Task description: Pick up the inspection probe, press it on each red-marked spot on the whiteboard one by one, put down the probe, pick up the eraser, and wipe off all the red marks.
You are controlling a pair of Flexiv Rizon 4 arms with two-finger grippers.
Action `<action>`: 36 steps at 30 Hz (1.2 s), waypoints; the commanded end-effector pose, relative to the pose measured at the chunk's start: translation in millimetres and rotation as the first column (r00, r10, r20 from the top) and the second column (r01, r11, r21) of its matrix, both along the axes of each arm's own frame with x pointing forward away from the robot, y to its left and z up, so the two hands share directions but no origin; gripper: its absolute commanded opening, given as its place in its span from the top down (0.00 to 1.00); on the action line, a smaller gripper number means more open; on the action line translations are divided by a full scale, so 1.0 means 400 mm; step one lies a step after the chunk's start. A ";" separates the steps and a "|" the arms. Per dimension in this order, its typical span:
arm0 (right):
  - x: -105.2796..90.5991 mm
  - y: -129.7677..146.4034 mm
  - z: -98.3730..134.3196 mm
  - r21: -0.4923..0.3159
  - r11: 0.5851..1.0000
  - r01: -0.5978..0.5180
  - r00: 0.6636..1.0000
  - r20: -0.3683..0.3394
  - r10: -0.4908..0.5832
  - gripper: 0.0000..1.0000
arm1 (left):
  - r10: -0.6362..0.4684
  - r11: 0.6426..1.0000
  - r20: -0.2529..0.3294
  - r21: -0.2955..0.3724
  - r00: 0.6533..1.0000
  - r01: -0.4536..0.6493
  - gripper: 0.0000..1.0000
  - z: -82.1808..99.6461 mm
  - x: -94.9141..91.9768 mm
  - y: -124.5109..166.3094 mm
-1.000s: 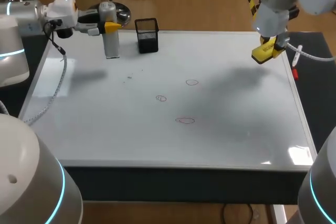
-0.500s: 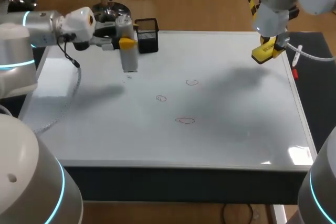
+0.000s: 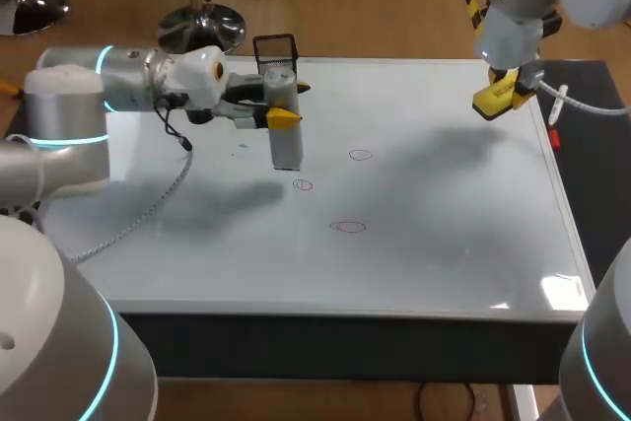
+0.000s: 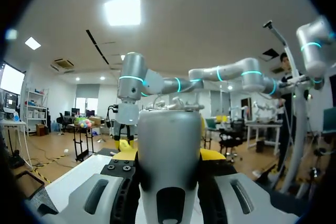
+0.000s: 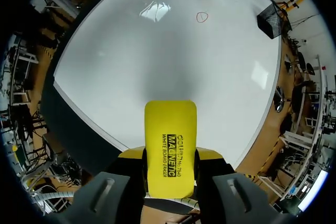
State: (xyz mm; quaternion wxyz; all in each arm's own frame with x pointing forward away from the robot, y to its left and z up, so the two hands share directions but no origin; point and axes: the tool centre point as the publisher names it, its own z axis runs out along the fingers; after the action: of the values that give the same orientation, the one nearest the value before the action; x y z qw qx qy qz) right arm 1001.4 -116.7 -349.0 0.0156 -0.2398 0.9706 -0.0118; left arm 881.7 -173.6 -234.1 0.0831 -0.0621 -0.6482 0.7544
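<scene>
My left gripper point(image 3: 282, 105) is shut on the grey cylindrical probe point(image 3: 285, 142), which hangs upright just behind and left of the middle red mark point(image 3: 303, 184) on the whiteboard point(image 3: 444, 244). Two more red marks lie at the far right point(image 3: 361, 155) and nearer the front point(image 3: 347, 227). In the left wrist view the probe point(image 4: 169, 150) fills the gap between the fingers. My right gripper point(image 3: 505, 94) hangs over the board's back right corner, shut on the yellow eraser point(image 3: 495, 98); in its own view the eraser point(image 5: 170, 140) sits between the fingers, with a red mark point(image 5: 202, 17) far ahead.
A black mesh pen holder point(image 3: 276, 53) stands at the board's back edge, right behind the left gripper; the right wrist view shows the pen holder point(image 5: 270, 19) at the far corner. The left arm's cable point(image 3: 148, 214) trails over the board's left part.
The left arm has carried the probe from the back left corner rightward and forward, past the pen holder, to beside the middle red mark. The right arm has not moved.
</scene>
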 end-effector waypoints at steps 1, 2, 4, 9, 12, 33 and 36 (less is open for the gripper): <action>-0.001 -0.002 0.003 -0.003 1.000 -0.001 1.000 0.000 0.001 1.00 | -0.049 0.998 -0.001 -0.031 0.999 0.049 1.00 -0.039 0.029 -0.026; -0.001 -0.002 0.003 -0.003 1.000 -0.001 1.000 0.000 0.001 1.00 | -0.053 0.998 -0.004 -0.030 0.999 0.053 1.00 -0.047 0.031 -0.030; -0.001 -0.002 0.003 -0.003 1.000 -0.001 1.000 0.000 0.001 1.00 | -0.063 0.998 -0.009 -0.032 0.998 0.062 1.00 -0.057 0.029 -0.035; -0.001 -0.002 0.003 -0.003 1.000 -0.001 1.000 0.000 0.001 1.00 | -0.074 0.997 -0.016 -0.029 0.997 0.074 1.00 -0.081 0.029 -0.041; -0.001 -0.002 0.003 -0.003 1.000 -0.001 1.000 0.000 0.001 1.00 | -0.078 0.997 -0.019 -0.028 0.997 0.077 1.00 -0.093 0.033 -0.043; -0.001 -0.002 0.003 -0.003 1.000 -0.001 1.000 0.000 0.001 1.00 | -0.094 0.996 -0.029 0.000 0.995 0.094 1.00 -0.121 0.019 -0.031; -0.001 -0.002 0.003 -0.003 1.000 -0.001 1.000 0.000 0.001 1.00 | -0.095 0.995 -0.031 0.001 0.995 0.095 1.00 -0.124 0.020 -0.032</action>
State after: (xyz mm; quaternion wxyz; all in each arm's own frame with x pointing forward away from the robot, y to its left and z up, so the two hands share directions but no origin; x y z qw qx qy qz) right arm 1001.4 -116.7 -349.0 0.0157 -0.2397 0.9706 -0.0118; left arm 889.8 -186.3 -281.8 0.1284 -0.0810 -0.6436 0.7501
